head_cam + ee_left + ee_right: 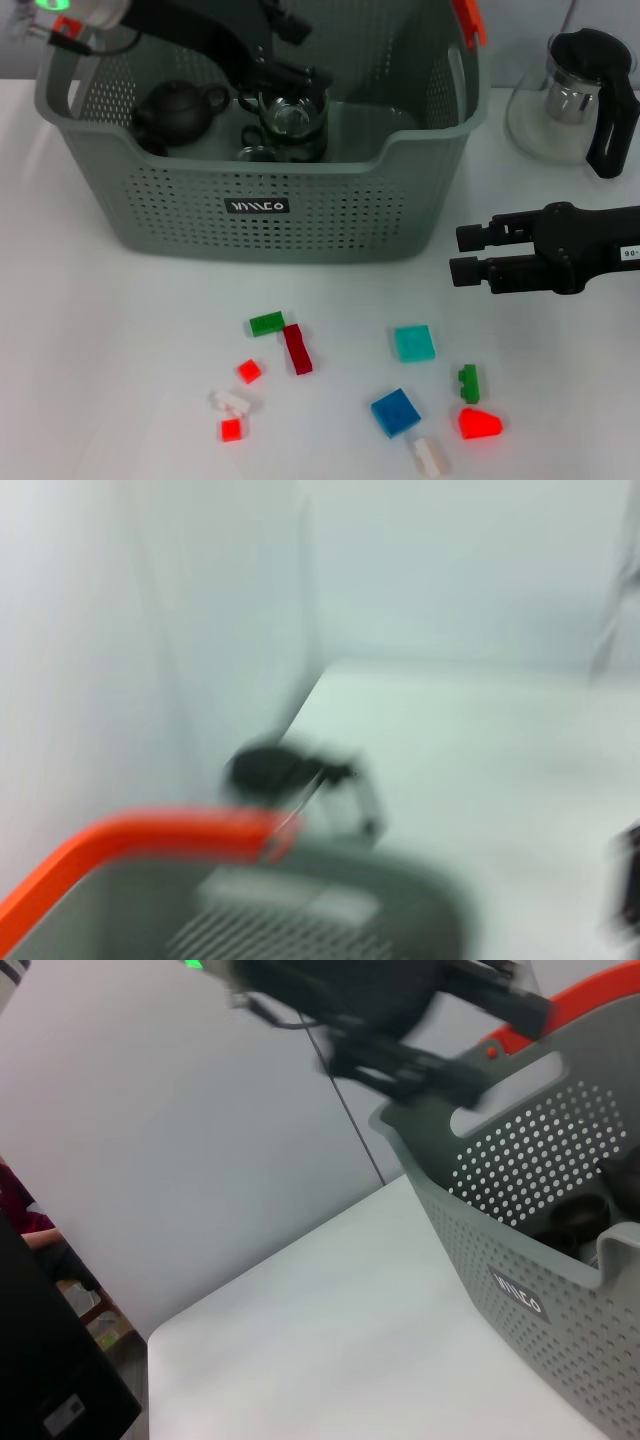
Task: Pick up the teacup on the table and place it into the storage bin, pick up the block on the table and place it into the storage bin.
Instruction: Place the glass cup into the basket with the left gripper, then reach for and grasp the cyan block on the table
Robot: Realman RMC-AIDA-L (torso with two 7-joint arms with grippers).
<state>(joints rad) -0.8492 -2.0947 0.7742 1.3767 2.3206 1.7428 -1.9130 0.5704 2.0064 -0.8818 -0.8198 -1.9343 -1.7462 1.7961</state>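
The left gripper [290, 85], part open and empty, moves off above the glass teacup [292, 120], which stands on the bin floor beside a dark teapot [178, 108]; the right gripper [470, 252], fingers slightly parted, waits above eleven blocks [395, 412].

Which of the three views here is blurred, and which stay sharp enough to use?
Left wrist view: heavily smeared, only the storage bin rim and its orange handle readable. Head view: sharp, evenly lit, blocks and bin label legible. Right wrist view: bin sharp, the left arm above it motion-blurred.
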